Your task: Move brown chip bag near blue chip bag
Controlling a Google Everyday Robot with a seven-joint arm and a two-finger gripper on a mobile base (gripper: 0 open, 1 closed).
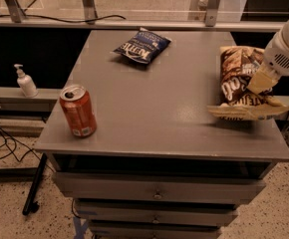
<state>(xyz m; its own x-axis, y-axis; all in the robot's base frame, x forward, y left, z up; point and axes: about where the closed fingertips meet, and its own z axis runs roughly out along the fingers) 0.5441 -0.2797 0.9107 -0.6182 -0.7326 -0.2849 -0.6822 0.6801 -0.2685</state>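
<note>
The brown chip bag is at the right edge of the grey table, its tan band tipped up at the near end with a shadow under it. My gripper comes in from the right and is shut on the bag's right side. The white arm housing hides part of the bag. The blue chip bag lies flat at the back middle of the table, well to the left of and behind the brown bag.
An orange soda can stands upright near the table's front left corner. A white pump bottle sits on a low ledge to the left. A metal railing runs behind the table. Drawers are below.
</note>
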